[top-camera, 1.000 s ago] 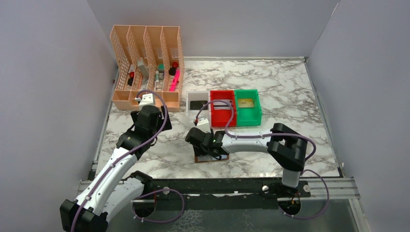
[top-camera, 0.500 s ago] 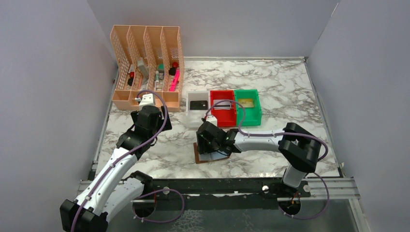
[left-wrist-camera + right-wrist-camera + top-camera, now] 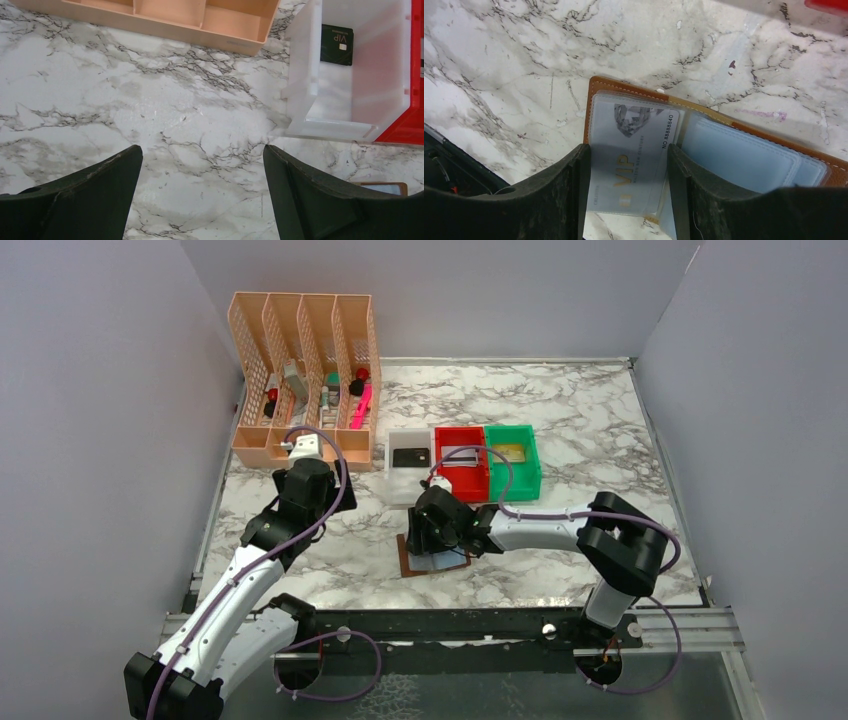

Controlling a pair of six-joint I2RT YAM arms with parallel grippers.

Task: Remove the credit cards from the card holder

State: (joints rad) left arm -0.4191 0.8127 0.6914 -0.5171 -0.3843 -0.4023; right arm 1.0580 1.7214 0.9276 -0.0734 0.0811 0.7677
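The card holder (image 3: 596,87) lies open and flat on the tabletop (image 3: 524,60), in the near middle. It lies open so the pockets face up and a card can slide out. One silver card (image 3: 631,160) with "VIP" on it sits in the left pocket, under a clear cover. The right pockets (image 3: 744,155) look pale blue, and I see no card in them.

The right gripper (image 3: 626,150) is right over that card. It has one finger on each side of the card, lined up with the card's long edges. I think it is there to pull the card out. I cannot tell if the fingers touch the card.

Farther back on the left, the left gripper (image 3: 201,152) hangs over bare tabletop. It is wide open and holds nothing. I think it waits there, out of the way.

Past the card holder, three bins stand in a row, touching. The white bin (image 3: 305,75) on the left has a black card (image 3: 336,45) lying flat inside. The red bin (image 3: 458,487) in the middle seems to hold something pale, but a cable (image 3: 470,452) crosses it, so I am not sure. The green bin (image 3: 521,485) on the right has a gold card (image 3: 508,453).

Far back on the left stands an orange rack (image 3: 300,340) with pens (image 3: 358,405) and other small things in its slots.
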